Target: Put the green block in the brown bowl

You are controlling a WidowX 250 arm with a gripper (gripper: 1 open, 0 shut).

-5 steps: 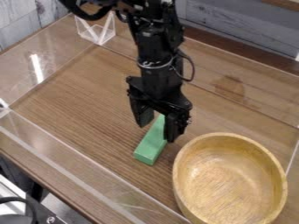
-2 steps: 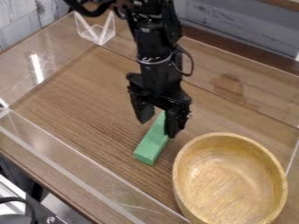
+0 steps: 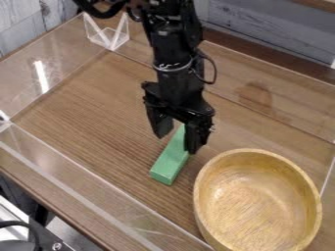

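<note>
Sitting nearest the camera, the brown bowl [image 3: 258,200] rests on the wooden table [image 3: 92,108]. Just left of the bowl lies the green block [image 3: 167,160], flat on the wood. Behind the bowl, the black gripper [image 3: 179,132] points down with its jaws spread wide, straddling the block's far end, fingers not visibly pressing it.

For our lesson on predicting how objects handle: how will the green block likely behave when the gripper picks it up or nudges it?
The green block looks solid with flat faces, so it should stay stiff and slide, not roll. Its matte surface suggests it is not very slippery. Lying flat on the wooden table, it seems unlikely to tip.
</note>
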